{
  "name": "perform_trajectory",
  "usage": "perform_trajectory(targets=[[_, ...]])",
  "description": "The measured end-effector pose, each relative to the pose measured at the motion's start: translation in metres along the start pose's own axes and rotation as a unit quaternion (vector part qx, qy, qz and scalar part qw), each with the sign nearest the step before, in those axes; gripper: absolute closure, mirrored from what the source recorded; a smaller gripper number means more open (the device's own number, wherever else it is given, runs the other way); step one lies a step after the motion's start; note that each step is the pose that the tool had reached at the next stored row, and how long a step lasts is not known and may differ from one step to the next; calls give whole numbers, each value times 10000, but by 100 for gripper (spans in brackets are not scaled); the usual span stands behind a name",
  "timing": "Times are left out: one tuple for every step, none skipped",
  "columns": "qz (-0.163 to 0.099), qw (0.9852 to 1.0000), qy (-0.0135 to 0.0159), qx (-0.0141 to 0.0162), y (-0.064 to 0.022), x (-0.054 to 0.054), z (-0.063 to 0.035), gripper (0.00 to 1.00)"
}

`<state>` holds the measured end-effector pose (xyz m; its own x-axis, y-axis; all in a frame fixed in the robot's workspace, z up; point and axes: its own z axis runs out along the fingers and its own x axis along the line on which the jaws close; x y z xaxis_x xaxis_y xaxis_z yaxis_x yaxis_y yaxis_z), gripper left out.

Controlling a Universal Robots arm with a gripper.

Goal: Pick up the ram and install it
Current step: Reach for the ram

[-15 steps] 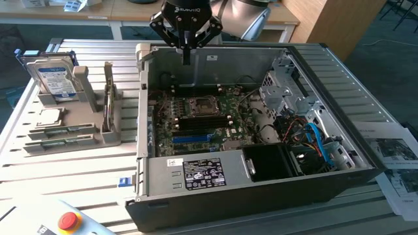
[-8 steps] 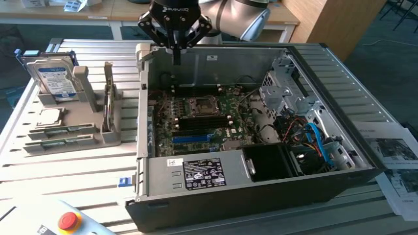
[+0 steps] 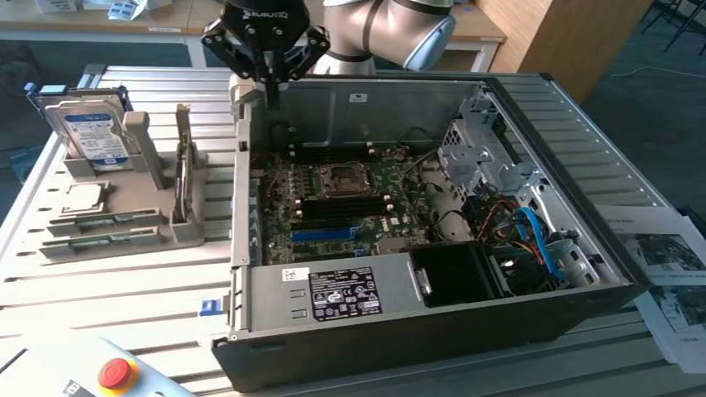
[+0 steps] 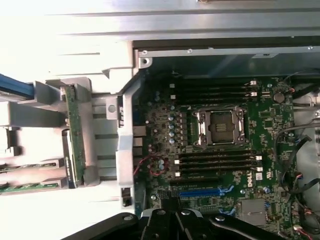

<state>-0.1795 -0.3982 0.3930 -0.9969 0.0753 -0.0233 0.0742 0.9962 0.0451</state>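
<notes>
Fingers (image 3: 270, 89) hang closed, the ram (image 4: 75, 125) well apart in its holder (image 3: 182, 231).

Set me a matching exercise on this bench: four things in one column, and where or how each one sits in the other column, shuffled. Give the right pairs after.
Things:
1. ram stick on edge
2. hard drive
3. gripper
4. red button

Places or states:
A. shut, above the far wall of the computer case
B. in the foreground, at the exterior view's left
C. in the grey rack, in front of the hard drive
D. upright in the rack, with a blue label

Pairs: 1-C, 2-D, 3-A, 4-B.
</notes>
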Motion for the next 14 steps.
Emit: perform_trajectory(targets=[[0, 10000, 0, 0, -3, 39, -1, 90], [0, 10000, 0, 0, -6, 77, -2, 90], [-1, 10000, 0, 0, -9, 115, -3, 90], [0, 10000, 0, 0, -12, 155, -4, 90], [0, 10000, 0, 0, -14, 197, -5, 90], [0, 10000, 0, 1, -18, 240, -7, 90], [-1, 10000, 0, 0, -21, 281, -7, 90], [-1, 10000, 0, 0, -24, 321, -8, 90], [0, 10000, 0, 0, -27, 362, -9, 90], [0, 10000, 0, 0, -30, 401, -10, 90], [0, 10000, 0, 0, -32, 437, -11, 90], [-1, 10000, 0, 0, -35, 469, -12, 90], [-1, 10000, 0, 0, -37, 501, -13, 90], [0, 10000, 0, 0, -40, 534, -14, 90]])
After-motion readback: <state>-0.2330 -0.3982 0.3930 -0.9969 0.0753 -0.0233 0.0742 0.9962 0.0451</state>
